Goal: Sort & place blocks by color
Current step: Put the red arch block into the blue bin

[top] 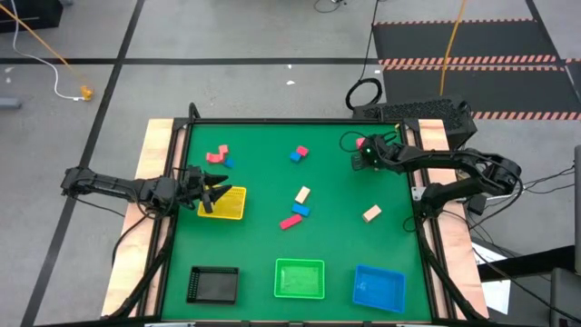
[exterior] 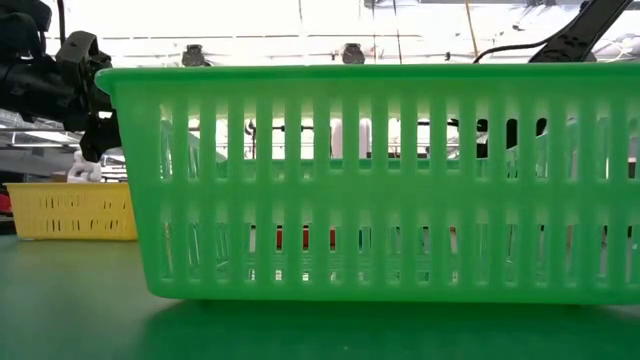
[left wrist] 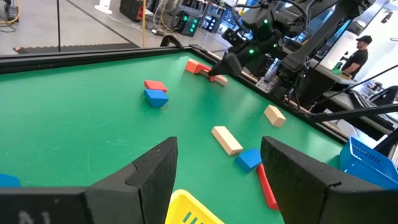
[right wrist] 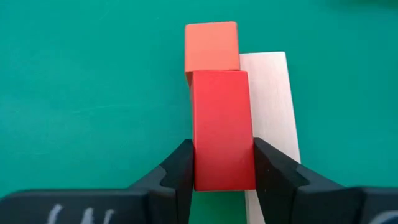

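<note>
The right hand (right wrist: 222, 165) is down on the green table (top: 263, 173), near the upper right of the high view. Its two fingers (right wrist: 177, 171) are squeezed on the sides of a red block (right wrist: 222, 127). A lighter orange-red block (right wrist: 211, 45) sits just past it, touching it. A pale wood block (right wrist: 270, 99) lies right beside them.

The left hand (left wrist: 214, 180) is at the left side of the table, over the yellow tray (top: 227, 204). Its fingers are wide apart and hold nothing.

More blocks lie around the middle of the table. A red block sits by a blue block (left wrist: 155, 98), and a wood bar (left wrist: 226, 139) lies by another blue block (left wrist: 249, 159). The black tray (top: 212, 284), green tray (top: 300, 279) and blue tray (top: 379, 287) stand in a row along the bottom edge.
</note>
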`<state>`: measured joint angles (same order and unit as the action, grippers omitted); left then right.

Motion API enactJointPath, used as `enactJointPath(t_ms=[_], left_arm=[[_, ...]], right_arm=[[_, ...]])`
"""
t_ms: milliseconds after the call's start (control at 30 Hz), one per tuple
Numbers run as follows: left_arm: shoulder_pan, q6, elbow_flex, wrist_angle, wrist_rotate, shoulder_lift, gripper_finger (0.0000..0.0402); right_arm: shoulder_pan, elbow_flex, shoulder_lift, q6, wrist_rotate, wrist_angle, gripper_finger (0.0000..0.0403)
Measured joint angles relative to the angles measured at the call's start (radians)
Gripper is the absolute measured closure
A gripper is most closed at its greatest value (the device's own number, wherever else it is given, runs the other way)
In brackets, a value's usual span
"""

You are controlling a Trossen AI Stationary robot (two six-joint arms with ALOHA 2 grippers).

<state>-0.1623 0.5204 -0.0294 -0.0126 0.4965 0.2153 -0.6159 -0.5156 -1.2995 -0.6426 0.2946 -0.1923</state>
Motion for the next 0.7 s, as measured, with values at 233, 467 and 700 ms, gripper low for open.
enactJointPath(t_ms=[233, 467, 700], left_arm=[[0.000, 0.000, 0.000, 0.000, 0.000, 0.000, 0.0169], [-0.001, 0.000, 0.000, 0.000, 0.000, 0.000, 0.0169], [-0.001, 0.000, 0.000, 0.000, 0.000, 0.000, 0.0169]], right_arm=[[0.002, 0.004, 0.114, -0.054, -0.117, -0.010, 0.0289], [0.005, 0.004, 0.285, -0.086, -0.185, -0.010, 0.0289], [0.042, 0.002, 0.430, -0.154, -0.477, -0.007, 0.0288]])
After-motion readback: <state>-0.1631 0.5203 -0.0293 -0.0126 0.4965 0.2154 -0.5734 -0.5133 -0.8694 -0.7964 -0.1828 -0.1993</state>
